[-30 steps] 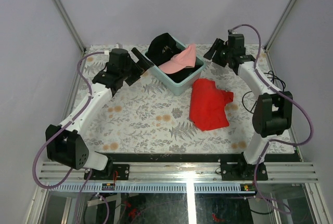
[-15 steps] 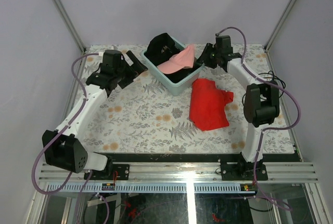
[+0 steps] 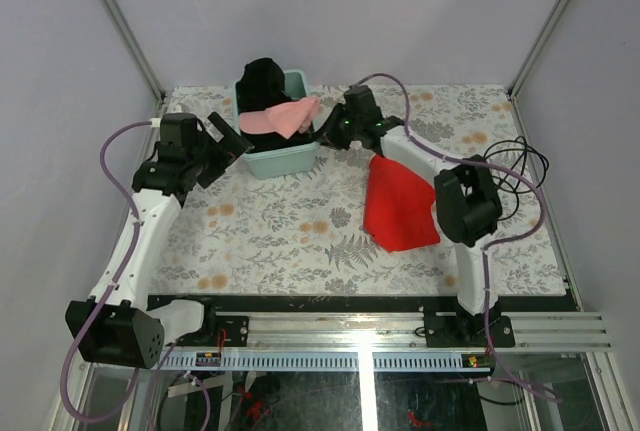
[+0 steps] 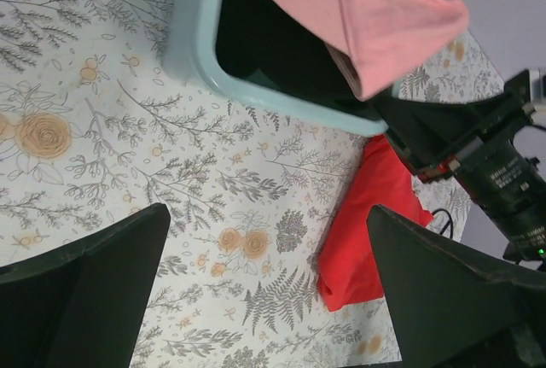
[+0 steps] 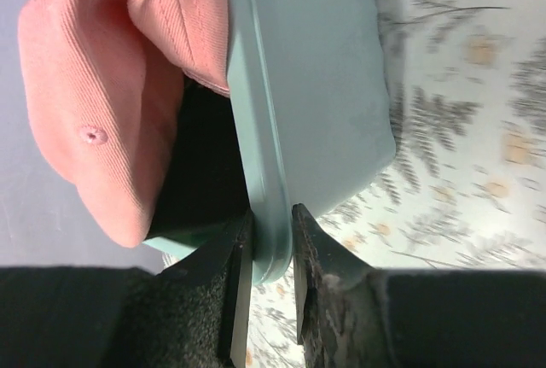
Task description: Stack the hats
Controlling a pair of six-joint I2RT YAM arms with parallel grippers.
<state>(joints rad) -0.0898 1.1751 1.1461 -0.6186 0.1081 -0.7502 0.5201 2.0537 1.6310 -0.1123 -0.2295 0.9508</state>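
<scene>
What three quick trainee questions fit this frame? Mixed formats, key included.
1. True or false: the left gripper is shut on a cap.
2. The right gripper pinches: A) a hat brim, B) the rim of the mint-green tub, C) nothing.
3. Fill in: the cap whose brim sticks out over the tub's rim is ___ in colour.
Key: 1 false, it is open with nothing between its fingers. 2 B. 3 pink, the pink cap.
</scene>
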